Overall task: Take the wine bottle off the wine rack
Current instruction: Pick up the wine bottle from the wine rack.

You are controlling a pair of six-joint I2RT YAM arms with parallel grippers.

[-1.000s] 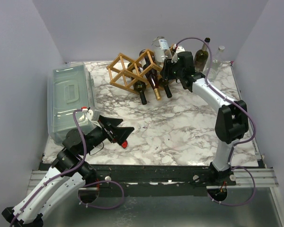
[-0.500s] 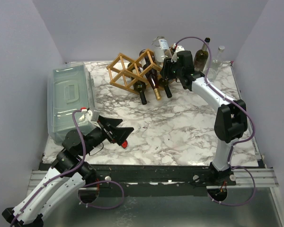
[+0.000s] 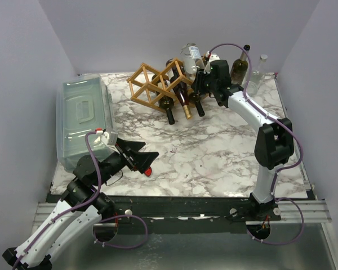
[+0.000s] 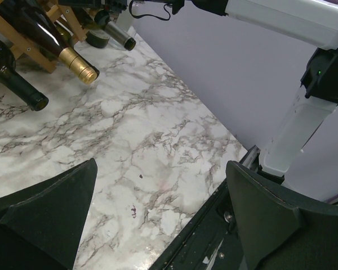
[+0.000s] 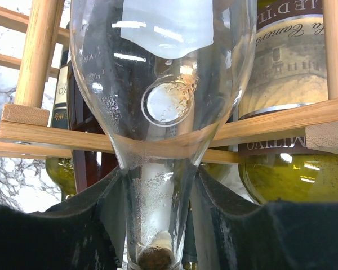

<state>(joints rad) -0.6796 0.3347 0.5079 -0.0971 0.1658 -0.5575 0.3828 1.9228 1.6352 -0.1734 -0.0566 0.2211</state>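
The light wooden wine rack (image 3: 156, 84) stands at the back of the marble table and holds several dark bottles with necks pointing forward (image 3: 185, 107). A clear wine bottle (image 3: 192, 54) sticks up from the rack's right end. My right gripper (image 3: 203, 79) is shut on this clear bottle's neck; in the right wrist view the corked neck (image 5: 158, 219) sits between the fingers (image 5: 62, 230), with rack slats (image 5: 281, 119) behind. My left gripper (image 3: 142, 158) is open and empty above the table's front left, also seen in the left wrist view (image 4: 158, 214).
A clear plastic lidded bin (image 3: 83, 119) lies along the left side. A dark green bottle (image 3: 240, 68) and a clear bottle (image 3: 258, 68) stand at the back right. Dark bottle necks (image 4: 78, 63) point to the front and slightly right.
The right wrist has shifted very slightly at the rack's right end. The left arm has not moved.
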